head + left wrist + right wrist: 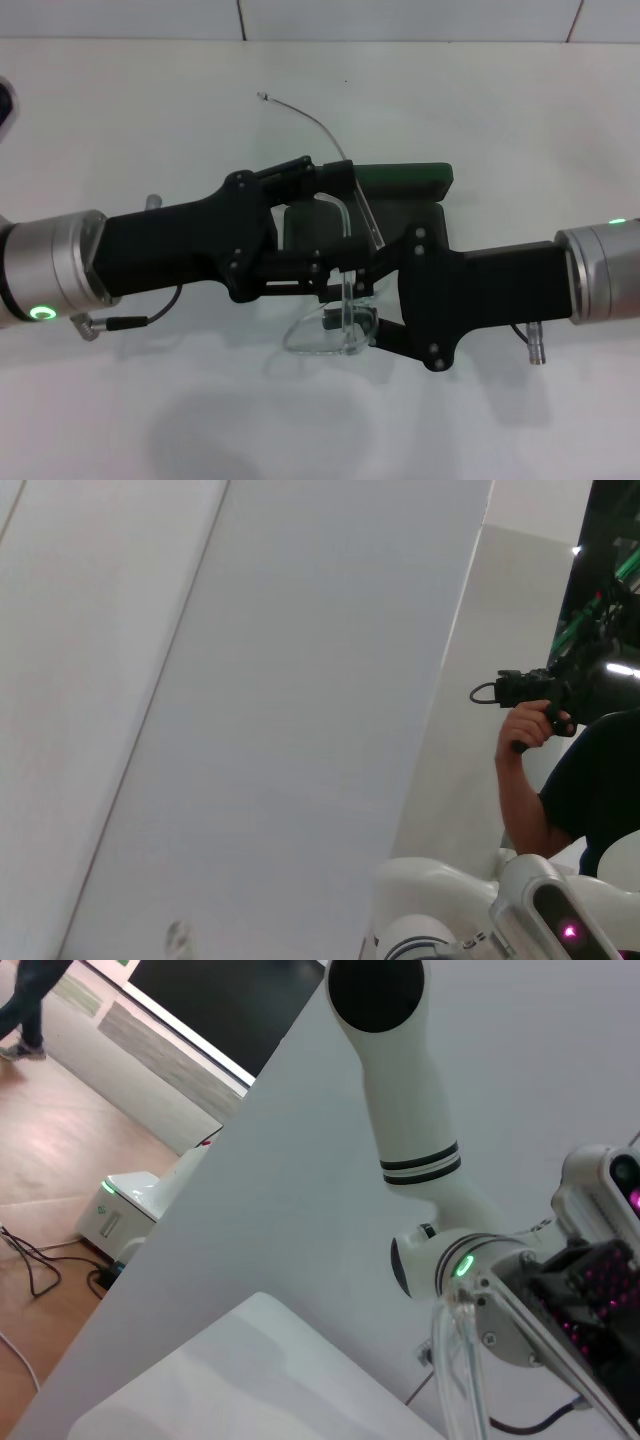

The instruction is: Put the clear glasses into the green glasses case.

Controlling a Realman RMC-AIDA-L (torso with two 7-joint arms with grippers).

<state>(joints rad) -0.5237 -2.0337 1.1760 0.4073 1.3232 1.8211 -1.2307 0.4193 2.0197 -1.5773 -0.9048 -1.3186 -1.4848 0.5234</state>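
The clear glasses (pixel 325 335) hang over the table in front of the green glasses case (pixel 405 180), one thin arm curving up toward the back left. The case lies open, its dark lining (pixel 312 228) facing up and its lid at the back. My right gripper (pixel 352 312) comes in from the right and is shut on the glasses' frame. A clear piece of the glasses (pixel 455 1360) shows close up in the right wrist view. My left gripper (pixel 340 232) reaches in from the left, open, with its fingers spread above the case's lining.
The white table (pixel 150 110) runs on to the left and to the front. A person (pixel 560 770) holding a black device stands beyond the table in the left wrist view. Past the table edge in the right wrist view are a wooden floor (pixel 50 1170) and cables.
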